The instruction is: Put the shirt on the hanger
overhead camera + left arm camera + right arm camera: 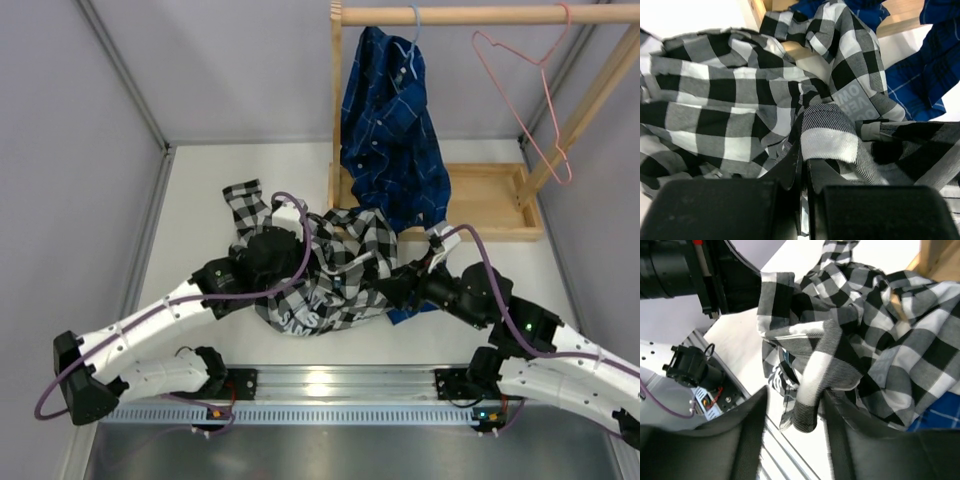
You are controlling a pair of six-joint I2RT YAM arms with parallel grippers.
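Note:
The black-and-white checked shirt (335,265) lies crumpled on the white table between my two grippers, with white lettering showing near its front edge. My left gripper (300,262) is buried in its left side. In the left wrist view the left gripper (806,167) has its jaws pressed together on a fold of the shirt (715,100). My right gripper (385,285) is at the shirt's right edge. In the right wrist view the right gripper (796,400) is open, and a rolled fold of the shirt (890,330) hangs between its jaws against the right finger (840,430). The pink hanger (530,100) hangs on the wooden rod, top right.
A blue plaid shirt (392,140) hangs on a light blue hanger from the wooden rod (470,15), its hem draping beside the checked shirt. The rack's wooden base tray (490,200) stands behind. The metal rail (330,385) runs along the near edge. The left arm (690,270) shows close by.

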